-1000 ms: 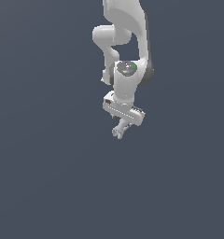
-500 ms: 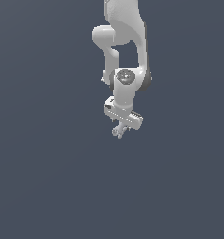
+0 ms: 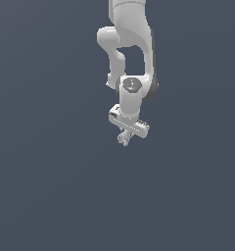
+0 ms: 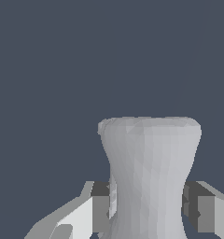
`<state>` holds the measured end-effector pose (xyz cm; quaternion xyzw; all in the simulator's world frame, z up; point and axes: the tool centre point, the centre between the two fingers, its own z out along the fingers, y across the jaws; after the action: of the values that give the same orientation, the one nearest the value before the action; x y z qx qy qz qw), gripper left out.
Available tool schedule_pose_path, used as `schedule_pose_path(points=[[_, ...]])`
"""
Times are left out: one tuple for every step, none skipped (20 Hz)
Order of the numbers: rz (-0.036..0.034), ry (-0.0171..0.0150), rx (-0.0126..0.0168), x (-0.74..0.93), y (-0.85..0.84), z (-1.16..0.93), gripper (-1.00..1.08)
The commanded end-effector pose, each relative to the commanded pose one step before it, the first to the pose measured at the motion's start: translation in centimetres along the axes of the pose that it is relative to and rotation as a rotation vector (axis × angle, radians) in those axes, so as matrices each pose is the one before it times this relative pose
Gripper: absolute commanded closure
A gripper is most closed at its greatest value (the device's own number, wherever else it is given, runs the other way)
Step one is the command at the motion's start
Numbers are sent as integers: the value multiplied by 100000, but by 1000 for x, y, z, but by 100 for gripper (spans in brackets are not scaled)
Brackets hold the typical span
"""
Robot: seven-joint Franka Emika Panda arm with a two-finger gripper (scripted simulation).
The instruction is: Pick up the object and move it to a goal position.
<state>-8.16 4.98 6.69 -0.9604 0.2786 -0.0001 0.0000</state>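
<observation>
The object (image 4: 149, 172) fills the middle of the wrist view as a pale grey piece with a narrow waist and a flared flat end. Both fingers (image 4: 97, 205) press against its waist from either side, so my gripper (image 4: 149, 207) is shut on it. In the exterior view the white arm reaches down from above, and the gripper (image 3: 124, 138) holds the small pale object (image 3: 123, 140) just under the hand, partly hidden by the fingers. It rests on the plain dark surface.
A uniform dark blue-grey surface (image 3: 51, 196) surrounds the arm on all sides. The arm's white links (image 3: 131, 44) occupy the upper middle of the exterior view.
The gripper has come down a little over the object, and the hand has shifted slightly toward the arm's base. The fingers have closed on the object.
</observation>
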Motion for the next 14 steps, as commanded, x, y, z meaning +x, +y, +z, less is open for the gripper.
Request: schedule_pose_path(points=[[65, -8, -33, 23, 34, 59, 108], [0, 0, 0, 0, 0, 0, 108], [0, 0, 0, 0, 0, 0, 108], [0, 0, 0, 0, 0, 0, 108], [0, 0, 0, 0, 0, 0, 108], [0, 0, 0, 0, 0, 0, 108], [-40, 16, 88, -10, -30, -57, 108], [0, 0, 0, -1, 1, -26, 108], [0, 0, 0, -2, 4, -77, 108], [0, 0, 0, -3, 7, -128, 108], [0, 0, 0, -4, 10, -180, 108], [0, 0, 0, -5, 13, -232, 108], [0, 0, 0, -6, 16, -284, 108], [0, 0, 0, -7, 19, -337, 108]])
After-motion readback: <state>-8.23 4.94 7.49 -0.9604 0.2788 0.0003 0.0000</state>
